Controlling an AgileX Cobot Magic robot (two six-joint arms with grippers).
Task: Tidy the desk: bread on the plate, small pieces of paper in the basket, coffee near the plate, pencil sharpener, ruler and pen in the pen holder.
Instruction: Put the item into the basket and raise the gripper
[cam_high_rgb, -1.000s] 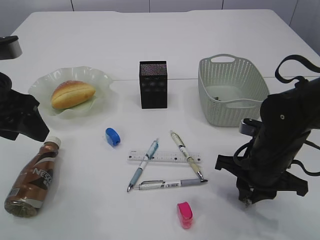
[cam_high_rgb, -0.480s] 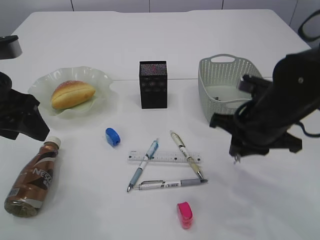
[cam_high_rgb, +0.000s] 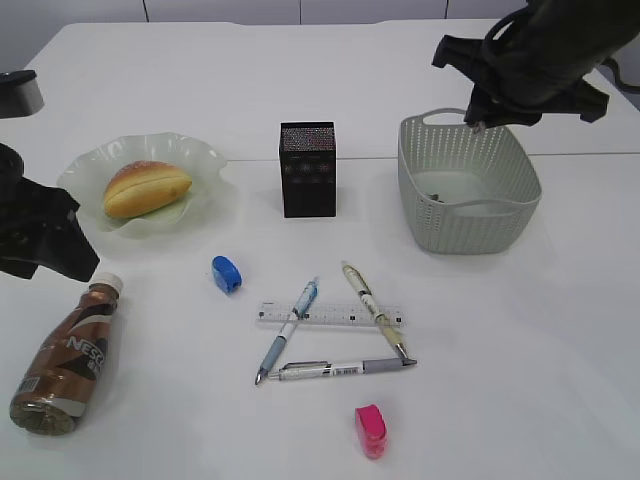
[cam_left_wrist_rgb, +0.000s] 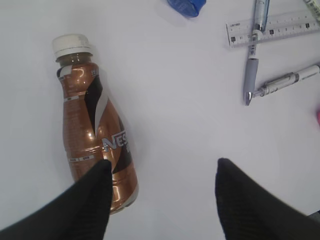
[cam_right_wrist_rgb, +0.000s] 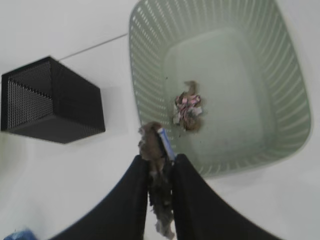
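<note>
— While the left gripper (cam_left_wrist_rgb: 160, 200) is hanging open above the table, where is the paper scrap (cam_right_wrist_rgb: 156, 150) sitting?

— It is being pinched between the clenched fingers of the right gripper (cam_right_wrist_rgb: 160, 172), which is hovering over the near-left rim of the basket (cam_high_rgb: 470, 215); the basket floor lies just ahead and to the right.

— How is it looking?

— Crumpled, brownish with a blue edge, much like the wad (cam_right_wrist_rgb: 187, 110) already lying in the basket.

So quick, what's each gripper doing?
Left gripper: open, empty, by the bottle.
Right gripper: closed on paper scraps, above the basket.
</note>
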